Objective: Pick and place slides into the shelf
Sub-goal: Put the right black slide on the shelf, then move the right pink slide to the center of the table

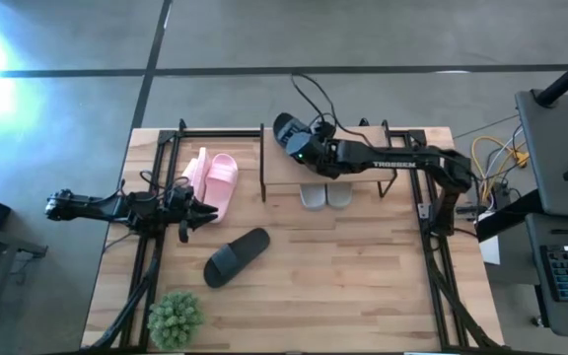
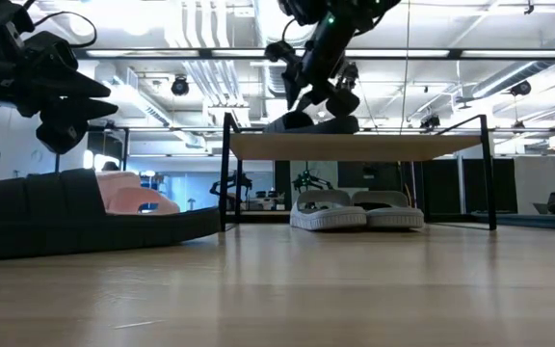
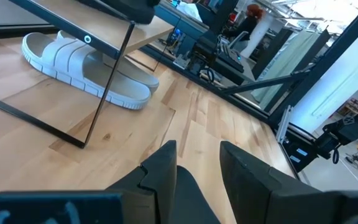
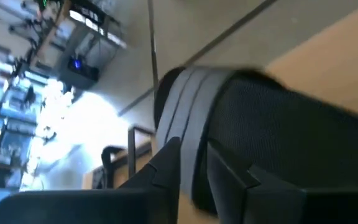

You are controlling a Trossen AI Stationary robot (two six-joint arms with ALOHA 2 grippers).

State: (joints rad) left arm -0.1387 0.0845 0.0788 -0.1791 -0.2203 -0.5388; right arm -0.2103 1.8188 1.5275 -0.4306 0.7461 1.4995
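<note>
Beside the shelf: two pink slides, two light grey slides under its plank, one black slide on the counter — another black slide clenched in right jaws above the plank. "TROSSEN" readable on that arm. Left jaws released, near the pink pair.

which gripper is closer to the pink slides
Left. The left gripper hovers right beside the pink slides, at their table-centre end. The right gripper is over the shelf, well off to their side.

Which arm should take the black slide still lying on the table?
Left. The left gripper hangs empty just beside the loose black slide, while the right gripper is over the shelf, shut on another black slide.
</note>
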